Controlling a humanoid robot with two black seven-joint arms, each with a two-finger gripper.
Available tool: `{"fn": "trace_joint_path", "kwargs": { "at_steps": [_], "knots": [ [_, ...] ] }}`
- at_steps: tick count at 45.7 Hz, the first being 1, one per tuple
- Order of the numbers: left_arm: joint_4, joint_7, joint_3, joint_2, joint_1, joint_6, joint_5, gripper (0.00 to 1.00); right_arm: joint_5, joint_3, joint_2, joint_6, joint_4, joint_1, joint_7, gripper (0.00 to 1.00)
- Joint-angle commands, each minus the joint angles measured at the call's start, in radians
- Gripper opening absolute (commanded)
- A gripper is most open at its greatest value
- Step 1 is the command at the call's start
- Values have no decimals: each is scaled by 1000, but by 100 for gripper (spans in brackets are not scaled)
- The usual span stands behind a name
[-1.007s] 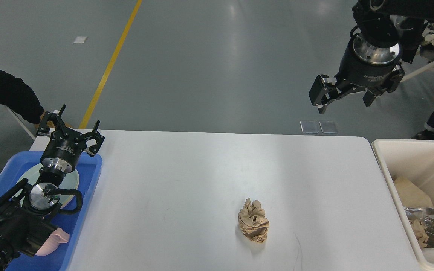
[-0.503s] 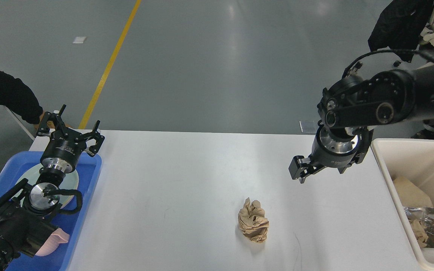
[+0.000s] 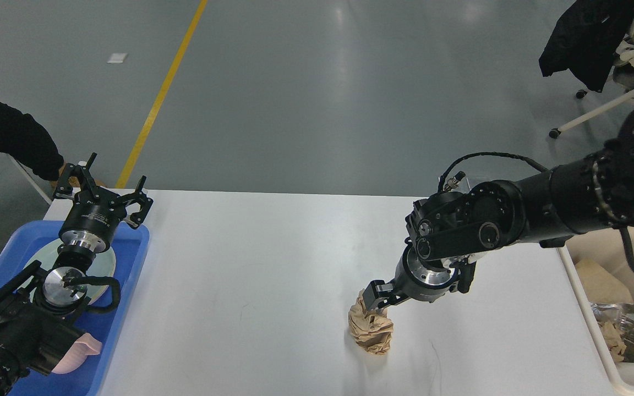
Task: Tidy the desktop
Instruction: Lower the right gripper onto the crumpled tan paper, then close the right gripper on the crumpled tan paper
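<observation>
Currently the white desk (image 3: 251, 264) spans most of the view. Blue tray (image 3: 130, 258) sits at its left edge, cream bin (image 3: 586, 286) at its right. Crumpled brown paper ball (image 3: 372, 330) lies right of desk centre. Right gripper (image 3: 377, 294) touches its top; fingers wide open. Left gripper (image 3: 105, 190) hovers over tray's far end, fingers wide, holding nothing.

The top of the crumpled paper ball (image 3: 371, 330) is covered by the right gripper (image 3: 378, 300), whose fingers are wide open. The cream bin (image 3: 597, 324) is cut off by the right edge and partly hidden behind the right arm. The blue tray (image 3: 130, 264) is largely masked by the left arm and cropped at the lower left.
</observation>
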Motion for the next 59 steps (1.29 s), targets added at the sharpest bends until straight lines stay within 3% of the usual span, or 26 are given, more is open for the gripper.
{"fn": "trace_joint_path", "kwargs": {
  "at_steps": [1,29,44,59],
  "knots": [
    [0,0,0,0,0,0,0,96,0,23,3,1,-56,-58,1,100],
    [0,0,0,0,0,0,0,96,15,141,15,-5,-289,-329,-7,100],
    [0,0,0,0,0,0,0,96,20,159,10,15,-280,-306,-8,100],
    [0,0,0,0,0,0,0,96,73,171,-36,121,-263,-213,-10,100]
  ]
}}
